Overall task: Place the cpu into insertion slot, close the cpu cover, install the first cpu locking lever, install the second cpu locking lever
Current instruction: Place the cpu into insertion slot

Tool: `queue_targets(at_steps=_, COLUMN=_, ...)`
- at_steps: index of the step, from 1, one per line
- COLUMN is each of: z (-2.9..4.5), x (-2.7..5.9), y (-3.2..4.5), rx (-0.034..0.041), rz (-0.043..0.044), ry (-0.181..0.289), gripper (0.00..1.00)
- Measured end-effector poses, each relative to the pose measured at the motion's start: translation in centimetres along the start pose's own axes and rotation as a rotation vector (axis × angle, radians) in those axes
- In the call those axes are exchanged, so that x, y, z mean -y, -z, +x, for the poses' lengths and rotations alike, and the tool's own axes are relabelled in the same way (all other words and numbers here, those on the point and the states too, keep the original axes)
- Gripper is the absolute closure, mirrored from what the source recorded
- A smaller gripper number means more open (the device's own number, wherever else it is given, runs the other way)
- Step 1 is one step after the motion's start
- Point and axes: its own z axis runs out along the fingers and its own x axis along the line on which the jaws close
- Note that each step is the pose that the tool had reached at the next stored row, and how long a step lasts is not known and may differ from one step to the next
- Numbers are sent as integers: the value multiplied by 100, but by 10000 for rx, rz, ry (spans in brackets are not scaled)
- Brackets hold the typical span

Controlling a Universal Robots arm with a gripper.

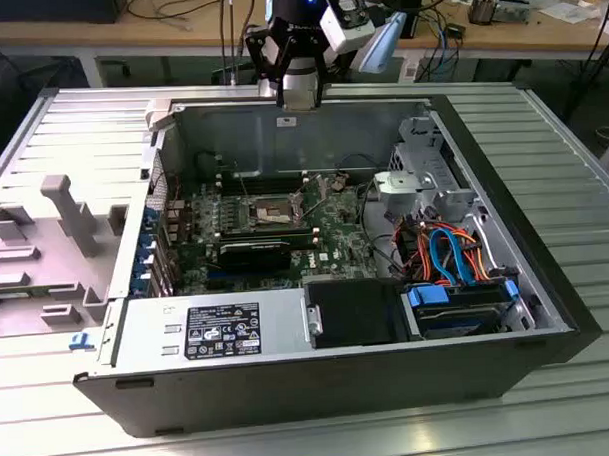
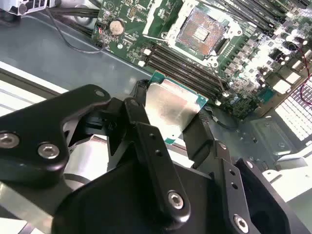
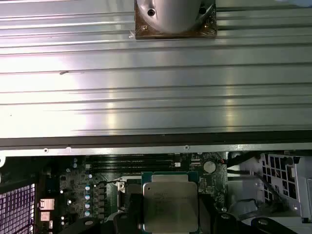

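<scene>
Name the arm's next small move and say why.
Likely a short carry toward the insertion slot, kept above the motherboard. The gripper is shut on the cpu, which hangs clear of the board. The slot's tan centre lies uncovered, but off to the chip's side, not beneath it.

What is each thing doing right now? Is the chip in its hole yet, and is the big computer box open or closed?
cpu: held up in the air by the gripper, not in yet.
gripper: shut on the cpu's edges.
insertion slot: empty, gold centre bare.
cpu cover: looks swung open, off the slot.
computer case: open, insides showing.
</scene>
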Motion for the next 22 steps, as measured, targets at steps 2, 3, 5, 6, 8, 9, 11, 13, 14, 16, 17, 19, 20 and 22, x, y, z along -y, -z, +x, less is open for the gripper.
queue_targets(at_steps=2, z=6, x=1, y=-6, rx=-1, rz=0, ry=3, gripper=46)
queue_targets(at_steps=3, z=7, x=1, y=-9, rx=0, rz=-1, ry=3, gripper=46)
queue_targets(at_steps=5, z=8, x=2, y=-13, rx=0, rz=-1, ry=3, gripper=46)
queue_targets(at_steps=6, z=8, x=2, y=-14, rx=0, rz=0, ry=2, gripper=46)
queue_targets(at_steps=8, z=7, x=5, y=-48, rx=0, rz=-1, ry=2, gripper=46)
queue_targets(at_steps=9, z=9, x=5, y=-49, rx=0, rz=-1, ry=1, gripper=46)
queue_targets(at_steps=11, z=11, x=7, y=-51, rx=0, rz=-3, ry=3, gripper=46)
queue_targets(at_steps=13, z=12, x=13, y=-53, rx=1, rz=-3, ry=2, gripper=46)
queue_targets(at_steps=14, z=12, x=18, y=-53, rx=0, rz=-2, ry=2, gripper=46)
queue_targets(at_steps=16, z=12, x=23, y=-55, rx=0, rz=-1, ry=1, gripper=46)
queue_targets(at_steps=17, z=12, x=26, y=-57, rx=-1, rz=0, ry=2, gripper=46)
queue_targets(at_steps=19, z=12, x=28, y=-61, rx=-1, rz=0, ry=2, gripper=46)
queue_targets(at_steps=20, z=11, x=28, y=-63, rx=0, rz=0, ry=2, gripper=46)
queue_targets(at_steps=22, z=12, x=35, y=-89, rx=0, rz=-2, ry=2, gripper=46)
